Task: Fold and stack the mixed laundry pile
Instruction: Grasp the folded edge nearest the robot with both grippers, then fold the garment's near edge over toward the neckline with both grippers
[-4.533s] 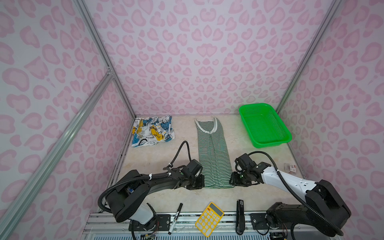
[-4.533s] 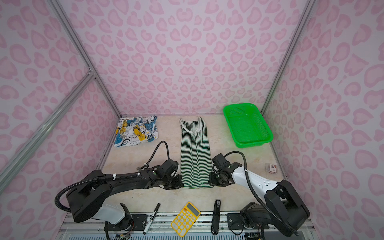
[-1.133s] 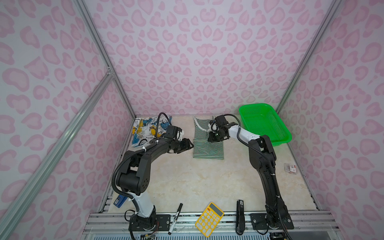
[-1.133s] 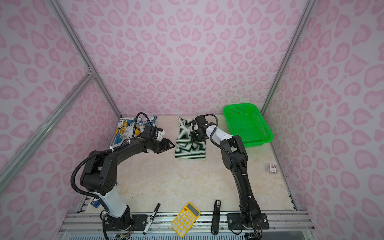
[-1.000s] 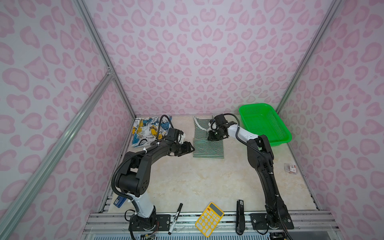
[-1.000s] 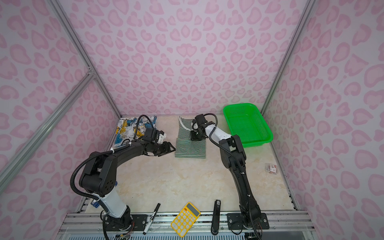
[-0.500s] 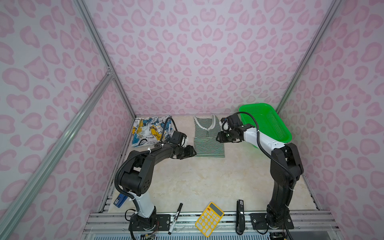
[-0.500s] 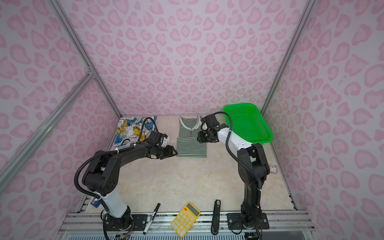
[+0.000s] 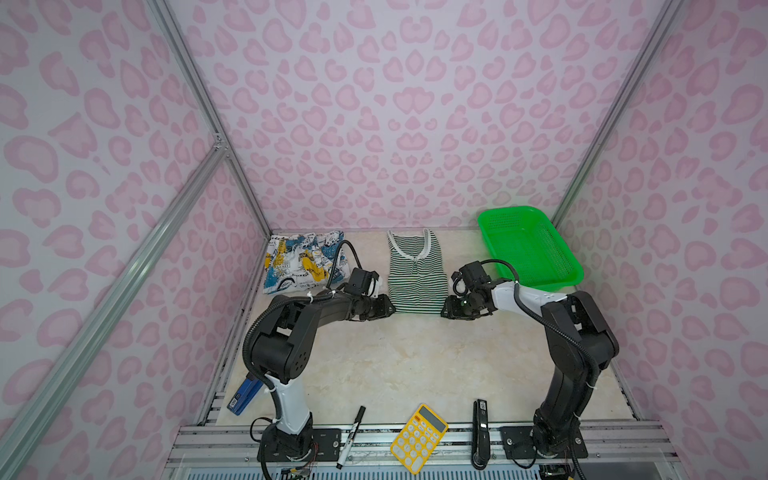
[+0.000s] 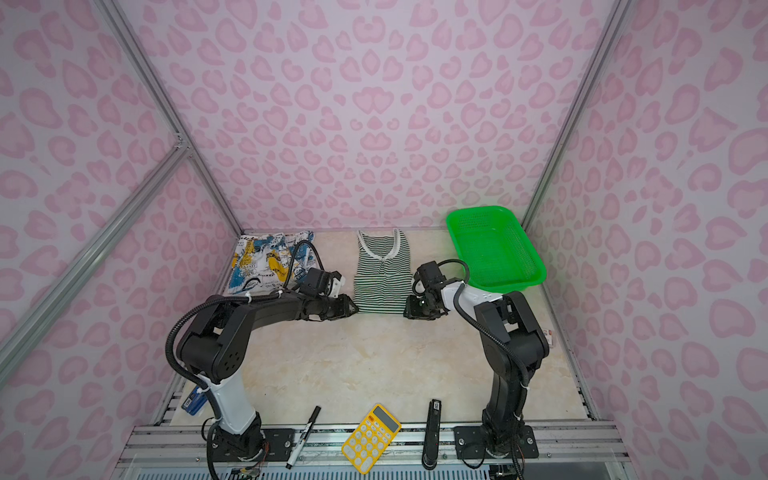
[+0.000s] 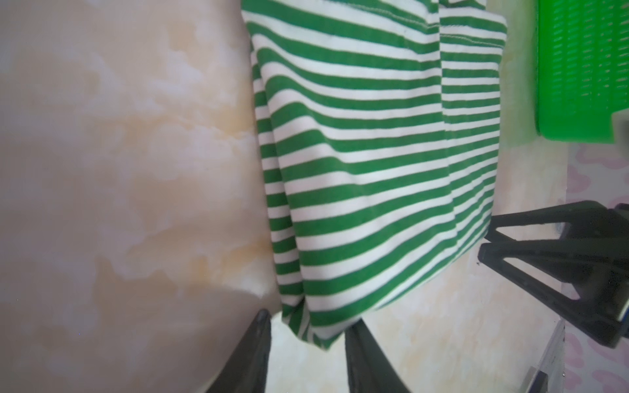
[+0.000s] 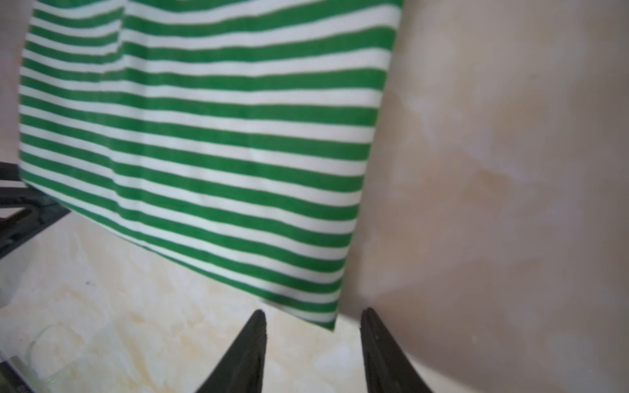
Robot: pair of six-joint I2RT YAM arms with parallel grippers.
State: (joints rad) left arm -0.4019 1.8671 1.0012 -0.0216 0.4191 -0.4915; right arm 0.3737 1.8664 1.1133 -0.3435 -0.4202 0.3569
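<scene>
Striped garment (image 9: 415, 274) lay folded, far centre of the table (image 9: 415, 365); printed garment (image 9: 305, 262) far left, apart from it. Left gripper (image 11: 308, 318) was at the near-left corner, jaws parted around the cloth tip, not clamped. Right gripper (image 12: 313, 314) was at the near-right corner, released, empty.

I'm driving a lab test cell here, not a home. Pink blotch-print panels (image 9: 395, 124) hang on bare aluminium struts (image 9: 189, 70) around a marble-look tabletop (image 9: 415, 365). The left arm (image 9: 291, 332) and right arm (image 9: 577, 332) are bolted to a slotted metal rail (image 9: 208, 436). A yellow calculator (image 9: 418, 437) and a marker (image 9: 351, 434) lie there like props, and the dark bar (image 9: 480, 432) beside them may be a stapler.
</scene>
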